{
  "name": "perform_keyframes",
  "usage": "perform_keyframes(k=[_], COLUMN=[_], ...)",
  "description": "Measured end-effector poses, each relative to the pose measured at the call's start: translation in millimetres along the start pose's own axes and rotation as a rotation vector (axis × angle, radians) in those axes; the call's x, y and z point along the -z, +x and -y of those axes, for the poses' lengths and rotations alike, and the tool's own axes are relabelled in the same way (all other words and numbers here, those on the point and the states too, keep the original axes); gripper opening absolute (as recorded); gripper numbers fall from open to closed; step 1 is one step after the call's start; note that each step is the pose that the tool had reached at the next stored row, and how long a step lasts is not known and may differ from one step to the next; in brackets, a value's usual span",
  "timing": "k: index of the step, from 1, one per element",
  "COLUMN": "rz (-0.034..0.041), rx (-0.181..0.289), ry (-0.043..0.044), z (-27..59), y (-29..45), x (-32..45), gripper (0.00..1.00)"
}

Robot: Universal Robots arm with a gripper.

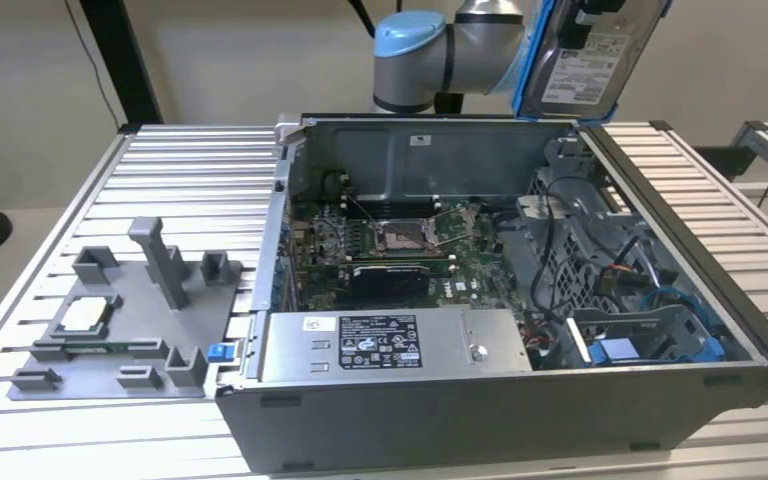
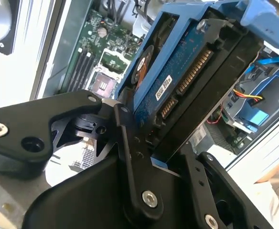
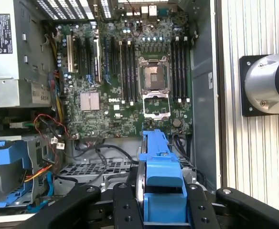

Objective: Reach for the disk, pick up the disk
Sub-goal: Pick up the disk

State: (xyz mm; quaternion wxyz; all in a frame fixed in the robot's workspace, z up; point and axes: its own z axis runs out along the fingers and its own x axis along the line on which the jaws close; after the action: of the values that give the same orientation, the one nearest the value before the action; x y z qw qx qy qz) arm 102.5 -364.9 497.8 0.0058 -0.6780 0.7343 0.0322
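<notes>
Above the open computer case (image 1: 518,400), at the top of the exterior view, I see the disk (image 1: 595,55) lifted clear and held upright in its blue frame, label side facing the camera, beside the arm's blue-capped joint (image 1: 411,45). My black fingers (image 2: 130,157) are closed on the disk (image 2: 177,76), clamping its broad faces, and in the second wrist view its circuit board and connector pins face me. Below it in the first wrist view lie the motherboard (image 3: 130,71) with its bare processor socket (image 3: 155,74) and the grey power supply (image 3: 5,52), while the case stands on the slatted metal surface (image 1: 184,160) next to a grey fixture tray (image 1: 117,330).
</notes>
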Motion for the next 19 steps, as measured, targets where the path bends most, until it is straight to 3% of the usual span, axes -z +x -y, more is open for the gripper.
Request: perform_keyframes(k=[7, 19], rz=[0.0001, 0.0], rx=[0.0, -0.003], ry=[0.0, 0.0001], z=[0.3, 2.0], y=[3.2, 25.3], x=[0.1, 0.8], gripper=[0.0, 0.0])
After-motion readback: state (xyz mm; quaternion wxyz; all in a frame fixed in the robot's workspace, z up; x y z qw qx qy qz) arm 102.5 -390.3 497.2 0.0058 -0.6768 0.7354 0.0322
